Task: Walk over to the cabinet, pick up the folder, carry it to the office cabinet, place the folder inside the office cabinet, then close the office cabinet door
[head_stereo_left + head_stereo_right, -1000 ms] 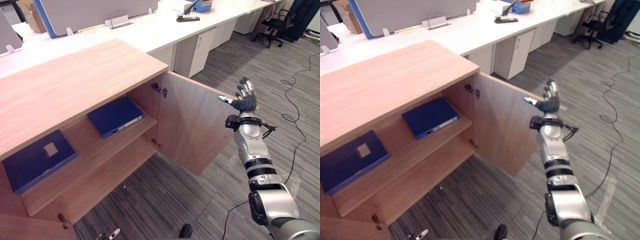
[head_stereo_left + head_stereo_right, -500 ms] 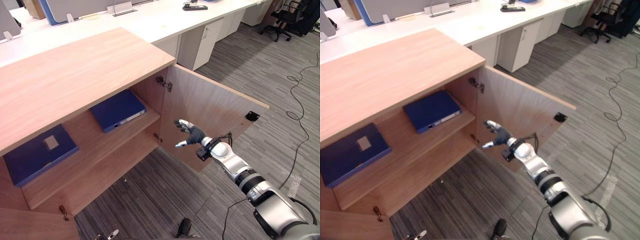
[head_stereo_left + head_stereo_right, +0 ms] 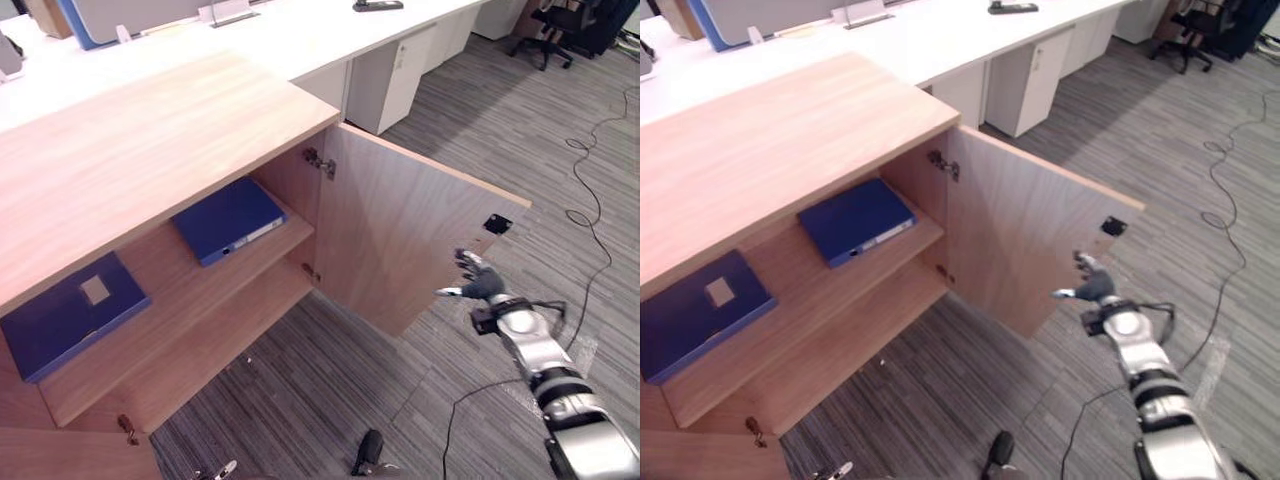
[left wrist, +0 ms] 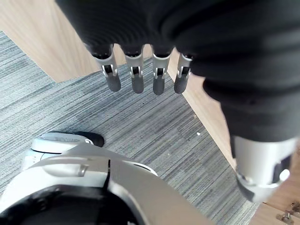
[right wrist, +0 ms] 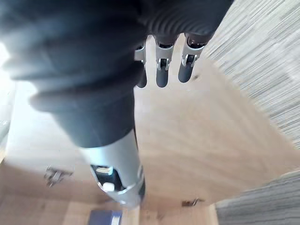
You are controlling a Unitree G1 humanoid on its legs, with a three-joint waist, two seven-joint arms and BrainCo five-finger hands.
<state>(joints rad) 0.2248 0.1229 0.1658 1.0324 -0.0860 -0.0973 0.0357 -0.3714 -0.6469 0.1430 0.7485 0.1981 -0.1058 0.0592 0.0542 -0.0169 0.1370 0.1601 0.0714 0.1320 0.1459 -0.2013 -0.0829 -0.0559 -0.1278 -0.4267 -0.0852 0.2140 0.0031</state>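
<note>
Step in hand, by my read: closing the door. The office cabinet (image 3: pixel 150 150) stood open, its door (image 3: pixel 400 240) swung wide on the hinges. A blue folder (image 3: pixel 230 220) lay flat on the upper shelf near the hinge side, and a second blue folder (image 3: pixel 65 315) lay further along the same shelf, so placing looked done.

Right hand (image 3: pixel 480 285) hovered just beside the door's free edge, low down, with the fingers (image 5: pixel 161 70) straight and loose, gripping nothing. I couldn't tell whether it touched the door. Left hand (image 4: pixel 134 77) hung over the carpet, fingers straight, empty.

Next move likely calls for the right hand to get round to the door's outer face and push it toward the cabinet.

Writing: none readable. The near folder had a pale spine strip and the far one a small pale square label. A black latch plate (image 3: pixel 497 223) sat on the door.
</note>
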